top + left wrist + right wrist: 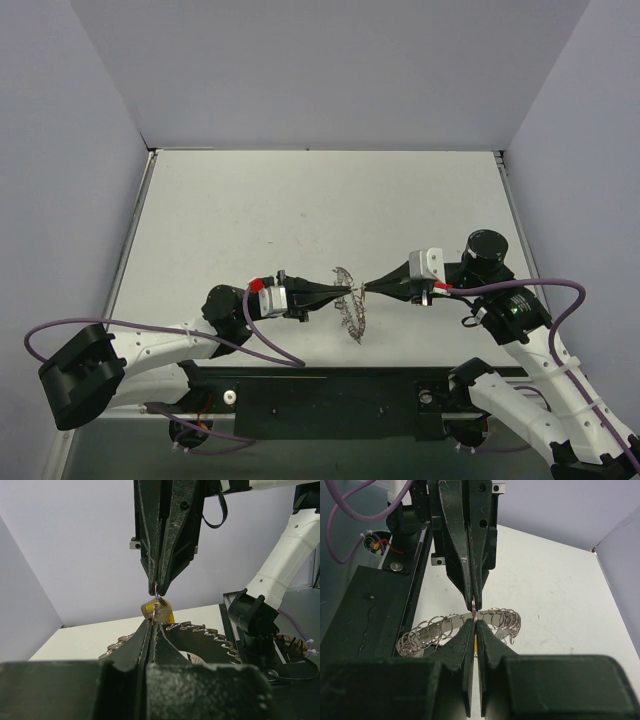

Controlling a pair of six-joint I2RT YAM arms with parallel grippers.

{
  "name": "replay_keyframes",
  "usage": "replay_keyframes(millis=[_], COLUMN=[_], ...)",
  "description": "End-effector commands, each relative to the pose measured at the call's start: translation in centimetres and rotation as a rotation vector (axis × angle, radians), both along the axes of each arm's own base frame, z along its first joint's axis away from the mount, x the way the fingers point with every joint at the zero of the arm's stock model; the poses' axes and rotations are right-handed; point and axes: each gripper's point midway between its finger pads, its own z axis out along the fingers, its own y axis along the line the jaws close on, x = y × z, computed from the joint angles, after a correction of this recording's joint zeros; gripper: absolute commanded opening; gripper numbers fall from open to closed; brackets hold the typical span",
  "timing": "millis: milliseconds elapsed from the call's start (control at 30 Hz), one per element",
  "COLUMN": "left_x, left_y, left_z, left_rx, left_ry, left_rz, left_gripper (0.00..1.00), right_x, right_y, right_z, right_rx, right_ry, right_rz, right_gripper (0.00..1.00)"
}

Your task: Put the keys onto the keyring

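Note:
The keyring [350, 312] hangs on edge above the table between my two grippers, a silvery band hung with several small wire loops [435, 627]; it also shows in the left wrist view [210, 630]. My left gripper [347, 291] is shut on one small loop at the ring's top [475, 605]. My right gripper [368, 288] is shut on a small wire loop with the yellow key [165, 611] hanging below it, held tip to tip against the left gripper; a yellow sliver [476, 641] shows between its jaws. The blue and green keys are out of view.
A black mounting bar [330, 395] runs along the table's near edge, just below the keyring. Purple cables [560, 285] loop from both arms. Grey walls enclose the white table [300, 200] on three sides.

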Motion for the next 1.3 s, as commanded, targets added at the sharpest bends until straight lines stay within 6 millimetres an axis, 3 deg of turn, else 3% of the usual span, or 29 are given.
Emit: replay_keyframes(millis=[0,1267], left_x=[-0.81,-0.51], left_y=[0.77,0.68], left_z=[3.36,3.24], left_rx=[-0.103,-0.097], left_ry=[-0.065,-0.053], left_rz=[-0.025,-0.014], left_gripper=[0.0,0.0], right_x=[-0.57,-1.0], right_y=[0.09,0.75], right_z=[1.41,0.99], right_rx=[0.032,0.033], right_ry=[-0.062,-0.016], right_rz=[0.048,0.088], right_gripper=[0.0,0.0])
